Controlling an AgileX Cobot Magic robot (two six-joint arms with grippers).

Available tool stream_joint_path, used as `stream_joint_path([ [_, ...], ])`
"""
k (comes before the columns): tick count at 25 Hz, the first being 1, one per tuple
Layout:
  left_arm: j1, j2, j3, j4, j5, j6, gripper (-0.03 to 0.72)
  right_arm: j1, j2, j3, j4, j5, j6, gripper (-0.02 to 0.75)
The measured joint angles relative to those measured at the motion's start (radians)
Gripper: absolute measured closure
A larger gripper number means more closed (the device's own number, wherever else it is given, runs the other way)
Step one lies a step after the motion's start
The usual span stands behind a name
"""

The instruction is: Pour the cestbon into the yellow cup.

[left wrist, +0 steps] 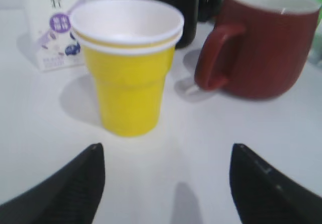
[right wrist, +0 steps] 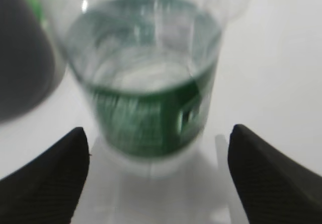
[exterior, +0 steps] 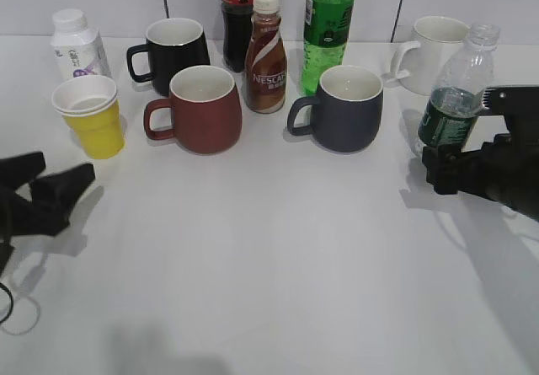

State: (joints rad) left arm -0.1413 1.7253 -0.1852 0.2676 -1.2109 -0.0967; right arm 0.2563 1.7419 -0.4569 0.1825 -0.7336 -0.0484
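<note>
Cestbon (exterior: pixel 456 97) upright at the 3 o'clock edge of the white counter (exterior: pixel 269 257), just at 3 o'clock of the dark grey mug (exterior: pixel 344 108) and at 5 o'clock of the white mug (exterior: pixel 432 52). Right tool (exterior: pixel 446 168) spread wide, fingers apart at either side of the bottle's base, not pressing it. Yellow cup (exterior: pixel 93 115) standing far over at 9 o'clock, near the dark red mug (exterior: pixel 200 109) and the small white bottle (exterior: pixel 76 45). Left tool (exterior: pixel 59 185) likewise open, empty, raised just at 6 o'clock of the cup.
</note>
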Motion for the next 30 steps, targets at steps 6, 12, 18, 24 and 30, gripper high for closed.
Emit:
stream_joint_path([
  [6,0.0,-0.155,0.005,0.009,0.109,-0.109,0.1,0.0,-0.149,0.001,-0.006,0.283,0.003,0.103],
  [12,0.0,-0.329,-0.037,0.048,0.331,-0.214,0.1,0.0,-0.295,-0.006,-0.007,0.575,0.004,0.125],
  [18,0.0,-0.466,-0.16,0.185,0.676,-0.411,0.1,0.0,-0.383,-0.102,-0.02,0.945,0.004,0.141],
  [24,-0.104,-0.625,-0.277,0.239,1.166,-0.5,0.115,0.0,-0.415,-0.238,-0.023,1.311,0.004,0.142],
  [30,-0.327,-0.776,-0.429,0.175,1.709,-0.504,0.169,0.0,-0.529,-0.262,-0.037,1.594,0.004,0.143],
])
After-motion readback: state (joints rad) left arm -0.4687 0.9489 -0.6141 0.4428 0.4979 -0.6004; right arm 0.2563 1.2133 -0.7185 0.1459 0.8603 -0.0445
